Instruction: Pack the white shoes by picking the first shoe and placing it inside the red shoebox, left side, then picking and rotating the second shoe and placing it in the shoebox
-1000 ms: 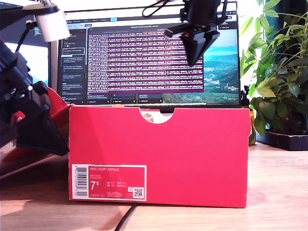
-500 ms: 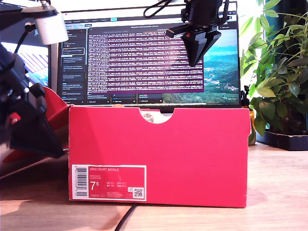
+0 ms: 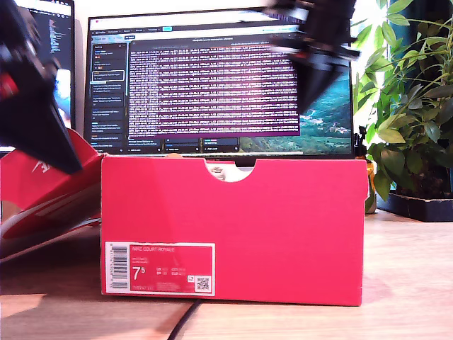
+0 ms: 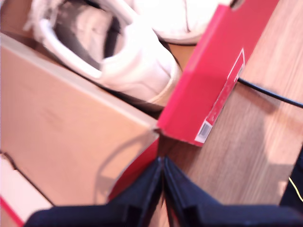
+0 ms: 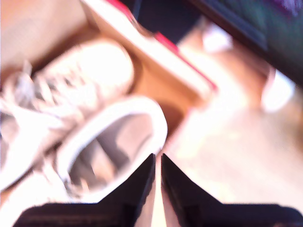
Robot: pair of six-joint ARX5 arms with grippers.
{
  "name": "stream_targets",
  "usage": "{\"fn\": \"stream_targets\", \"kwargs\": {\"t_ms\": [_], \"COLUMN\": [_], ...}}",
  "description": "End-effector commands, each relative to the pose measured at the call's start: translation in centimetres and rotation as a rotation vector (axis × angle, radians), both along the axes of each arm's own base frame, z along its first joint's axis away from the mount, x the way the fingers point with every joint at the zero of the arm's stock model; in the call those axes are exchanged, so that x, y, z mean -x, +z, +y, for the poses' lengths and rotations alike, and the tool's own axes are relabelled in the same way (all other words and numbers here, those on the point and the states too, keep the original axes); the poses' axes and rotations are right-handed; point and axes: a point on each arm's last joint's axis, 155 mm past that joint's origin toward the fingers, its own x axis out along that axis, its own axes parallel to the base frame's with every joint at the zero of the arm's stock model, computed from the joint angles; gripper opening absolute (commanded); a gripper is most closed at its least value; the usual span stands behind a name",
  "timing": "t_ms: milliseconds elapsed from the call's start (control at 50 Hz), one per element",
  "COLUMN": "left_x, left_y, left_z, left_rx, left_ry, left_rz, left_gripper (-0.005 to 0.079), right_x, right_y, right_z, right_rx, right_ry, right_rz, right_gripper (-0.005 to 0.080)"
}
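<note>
both white shoes point(image 4: 118, 52) lie side by side inside the red shoebox point(image 3: 233, 227). my first gripper point(image 4: 162, 189) and my second gripper point(image 5: 157, 189) hang above it, jaws clenched on nothing; the nearest shoe's opening sits about 10 o'clock from the second's tips.

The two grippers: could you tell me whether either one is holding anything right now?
Nothing is held. My first gripper and my second gripper both have their fingers closed on empty air, above the white shoes lying inside the red shoebox.
</note>
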Motion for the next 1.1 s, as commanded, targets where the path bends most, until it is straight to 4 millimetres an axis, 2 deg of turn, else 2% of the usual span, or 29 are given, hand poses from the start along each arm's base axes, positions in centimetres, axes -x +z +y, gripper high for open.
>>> {"fn": "stream_targets", "kwargs": {"t_ms": [0,240,380,540,660,960,1080], "left_x": [-0.4,0.9,0.4,-1.6,-3.4,-7.9,-8.8], "left_y": [0.9,2.6,4.3,6.1,7.2,9.8,10.1], "left_z": [0.2,0.6,1.3,2.4,3.1,6.9,8.0], "left_rx": [0.021,0.079,0.129,0.206,0.294,0.456,0.493], "left_ry": [0.018,-0.001,0.024,0.078,0.107,0.225,0.260], "left_rz": [-0.019,-0.013,-0.062,-0.111,-0.117,-0.182,-0.185], "left_gripper": [-0.0019,-0.0019,-0.0019,-0.0019,-0.0019,-0.0019,-0.0019], "right_x": [-0.1,-0.5,-0.4,-0.9,-1.0,-0.3,0.2], "right_y": [0.3,0.2,0.0,0.0,-0.9,-4.1,-3.9], "right_z": [-0.5,-2.5,-3.2,-3.3,-3.7,-5.7,-7.0], "right_rx": [-0.024,-0.053,-0.052,-0.085,-0.086,-0.091,-0.104], "right_ry": [-0.016,-0.054,-0.067,-0.053,-0.060,-0.111,-0.145], "right_rz": [0.007,0.029,0.044,0.028,0.033,0.020,-0.039], "right_gripper": [-0.0011,-0.0011,-0.0011,-0.0012,-0.0012,-0.0012,-0.0012]}}
